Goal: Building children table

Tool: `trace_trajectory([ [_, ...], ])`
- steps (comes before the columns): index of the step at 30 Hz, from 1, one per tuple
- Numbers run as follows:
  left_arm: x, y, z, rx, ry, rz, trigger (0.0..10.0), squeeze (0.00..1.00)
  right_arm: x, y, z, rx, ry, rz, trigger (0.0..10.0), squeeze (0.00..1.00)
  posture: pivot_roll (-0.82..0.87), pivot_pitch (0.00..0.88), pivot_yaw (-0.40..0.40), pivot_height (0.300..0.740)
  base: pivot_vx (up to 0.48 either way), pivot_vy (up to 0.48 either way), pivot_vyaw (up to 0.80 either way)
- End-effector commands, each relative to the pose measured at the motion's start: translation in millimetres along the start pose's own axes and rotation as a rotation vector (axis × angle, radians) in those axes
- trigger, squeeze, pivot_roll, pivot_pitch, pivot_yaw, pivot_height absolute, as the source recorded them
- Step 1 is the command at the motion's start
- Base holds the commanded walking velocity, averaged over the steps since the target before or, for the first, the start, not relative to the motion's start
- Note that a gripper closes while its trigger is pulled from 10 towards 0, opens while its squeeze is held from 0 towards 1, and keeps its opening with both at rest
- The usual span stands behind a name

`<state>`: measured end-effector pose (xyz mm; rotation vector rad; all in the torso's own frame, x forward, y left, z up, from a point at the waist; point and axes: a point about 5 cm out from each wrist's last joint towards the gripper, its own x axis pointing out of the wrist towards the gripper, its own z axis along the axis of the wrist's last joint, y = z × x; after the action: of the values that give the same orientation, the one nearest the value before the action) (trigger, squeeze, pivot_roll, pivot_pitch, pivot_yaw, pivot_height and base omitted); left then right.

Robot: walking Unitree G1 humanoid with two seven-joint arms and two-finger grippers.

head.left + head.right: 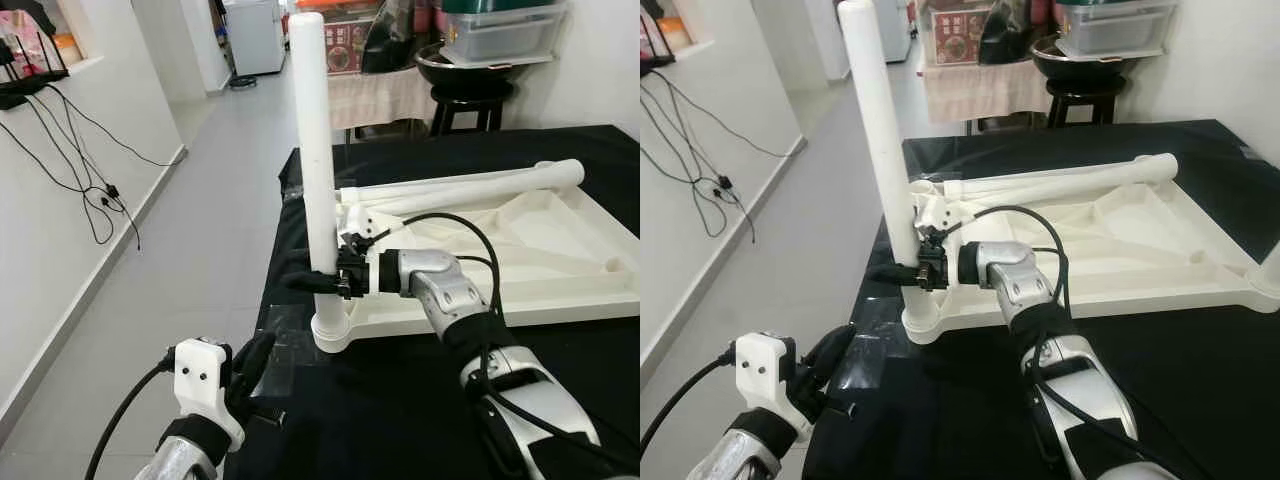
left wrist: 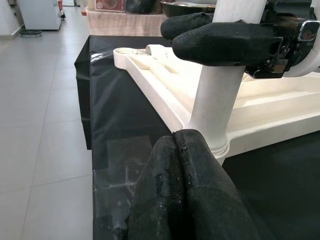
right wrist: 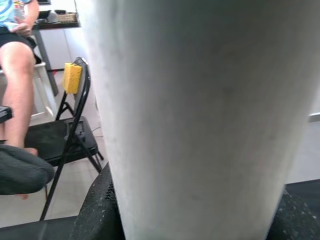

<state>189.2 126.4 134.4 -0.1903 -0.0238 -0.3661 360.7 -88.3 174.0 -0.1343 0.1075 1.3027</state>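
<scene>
The white children's table top (image 1: 560,262) lies upside down on a black-covered table. One white leg (image 1: 312,140) stands upright in the socket at its near left corner. My right gripper (image 1: 318,280) is shut on this leg just above the socket; the leg (image 3: 200,115) sits close up between its fingers. A second white leg (image 1: 470,185) lies across the far side of the top. My left gripper (image 1: 255,365) hovers at the table's near left edge, shut and empty, its fingers (image 2: 200,200) pointing at the leg's base (image 2: 212,115).
The black cover (image 1: 400,420) drops off at the table's left edge to a grey tiled floor (image 1: 200,220). A dark stool (image 1: 465,105) with a bowl stands behind the table. Cables (image 1: 90,180) hang on the left wall. A seated person (image 3: 20,65) and a folding chair (image 3: 65,130) are nearby.
</scene>
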Motion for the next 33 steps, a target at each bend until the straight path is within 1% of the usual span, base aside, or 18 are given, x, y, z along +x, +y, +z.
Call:
trace_trajectory([
  [1,-1.0,0.9,2,0.013,0.0,0.004,10.0,0.0,3.0,6.2,-20,0.051,0.071,0.021,0.0,0.0,0.01,0.01,0.076,0.74,0.0,0.0,0.0],
  [4,-2.4,0.8,2,0.012,0.0,0.004,10.0,0.0,-3.4,11.3,-32,0.047,0.11,-0.015,0.0,0.0,0.01,0.017,0.07,0.74,0.0,0.0,0.0],
  [5,-7.1,3.0,1,0.006,0.019,-0.004,10.0,0.0,3.3,34.9,-48,0.145,0.203,-0.496,0.0,0.0,-0.01,0.029,0.087,0.74,0.0,0.0,0.0],
  [6,-7.1,3.0,1,0.006,0.019,-0.004,10.0,0.0,3.3,34.9,-48,0.145,0.203,-0.496,0.0,0.0,-0.01,0.029,0.087,0.74,0.0,0.0,0.0],
  [7,-7.9,3.4,1,0.007,0.025,-0.011,10.0,0.0,-1.2,41.8,-50,0.147,0.246,-0.643,0.0,0.0,0.01,0.036,0.077,0.74,0.0,0.0,0.0],
  [8,-8.2,3.6,1,0.008,0.027,-0.014,10.0,0.0,-3.4,45.4,-50,0.152,0.266,-0.719,0.0,0.0,0.0,0.037,0.078,0.74,0.0,0.0,0.0],
  [20,-6.1,4.2,3,0.012,0.013,0.012,10.0,0.0,7.8,41.5,-46,0.146,0.225,-0.692,0.0,0.0,0.0,0.032,0.073,0.74,0.0,0.0,0.0],
  [21,-5.7,3.9,3,0.009,0.013,0.008,10.0,0.0,9.2,38.9,-41,0.145,0.197,-0.695,1.1,0.0,0.0,0.032,0.073,0.74,0.0,0.0,0.0],
  [23,-5.7,3.9,3,0.009,0.013,0.008,10.0,0.0,9.2,38.9,-41,0.145,0.197,-0.695,1.1,0.0,0.0,0.032,0.073,0.74,0.0,0.0,0.0],
  [24,-5.0,3.6,3,0.006,0.013,0.006,10.0,0.0,13.8,36.4,-30,0.144,0.121,-0.619,10.0,1.0,0.0,0.03,0.074,0.74,0.0,0.0,0.0],
  [25,-4.0,3.3,3,0.004,0.013,0.004,10.0,0.0,16.2,35.7,-17,0.144,0.039,-0.555,10.0,1.0,0.0,0.028,0.073,0.74,0.0,0.0,0.0],
  [26,-4.0,3.3,3,0.004,0.013,0.004,10.0,0.0,16.2,35.7,-17,0.144,0.039,-0.555,10.0,1.0,0.0,0.028,0.073,0.74,0.0,0.0,0.0],
  [27,-3.2,3.0,3,0.004,0.012,0.003,10.0,0.0,16.4,34.5,-5,0.134,-0.034,-0.459,10.0,1.0,0.01,0.025,0.072,0.74,0.0,0.0,0.0],
  [28,-3.2,3.0,3,0.004,0.012,0.003,10.0,0.0,16.4,34.5,-5,0.134,-0.034,-0.459,10.0,1.0,0.01,0.025,0.072,0.74,0.0,0.0,0.0],
  [29,-2.5,2.8,3,0.004,0.01,0.004,10.0,0.0,15.5,34.3,3,0.122,-0.074,-0.345,10.0,1.0,0.01,0.024,0.071,0.74,0.0,0.0,0.0],
  [31,-2.5,2.8,3,0.004,0.01,0.004,10.0,0.0,15.5,34.3,3,0.122,-0.074,-0.345,10.0,1.0,0.01,0.024,0.071,0.74,0.0,0.0,0.0],
  [32,-2.0,2.6,3,0.004,0.008,0.005,10.0,0.0,13.6,32.5,6,0.06,-0.071,-0.258,10.0,0.87,0.01,0.023,0.069,0.74,0.0,0.0,0.0],
  [33,-2.0,2.6,3,0.004,0.008,0.005,10.0,0.0,13.6,32.5,6,0.06,-0.071,-0.258,10.0,0.87,0.01,0.023,0.069,0.74,0.0,0.0,0.0],
])
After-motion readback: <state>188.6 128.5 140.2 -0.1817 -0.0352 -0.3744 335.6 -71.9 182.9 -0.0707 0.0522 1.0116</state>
